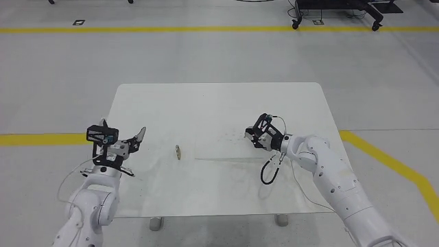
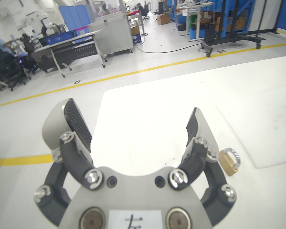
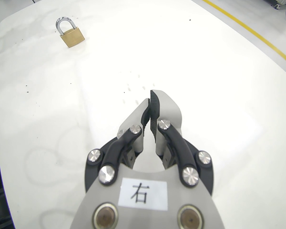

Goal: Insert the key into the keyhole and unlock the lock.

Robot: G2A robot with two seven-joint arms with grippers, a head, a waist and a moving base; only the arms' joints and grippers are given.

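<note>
My left gripper (image 1: 122,130) hangs over the left edge of the table (image 1: 219,99), on the near side. Its jaws stand wide apart and nothing is between the ribbed black pads (image 2: 77,122). In the left wrist view the left gripper (image 2: 132,107) has a white label at its base with one black handwritten character on it.

The lock (image 1: 178,152) rests on the table, a little left of the middle and toward the near edge. It is between my two grippers, closer to the left one and apart from both. It has a brass body and a silver shackle, and both ends of the shackle sit in the body. In the left wrist view the lock (image 2: 228,162) appears just beside the outer side of one finger, but it is not touching it. I cannot make out any writing on the lock (image 3: 70,34) from the right wrist view either.

My right gripper (image 1: 252,136) is over the table, right of the middle, with its tips pointing toward the lock. In the right wrist view the right gripper (image 3: 149,98) has its fingers pressed together, pad against pad. I cannot tell if something thin is caught between them, and I cannot tell where the key is. The tips are low over the white surface; whether they touch it, I cannot say. This gripper also has a white label at its base, with one handwritten black character.

Some small dark specks (image 3: 27,91) lie on the table. A yellow line (image 1: 206,29) runs across the floor beyond the far edge.
</note>
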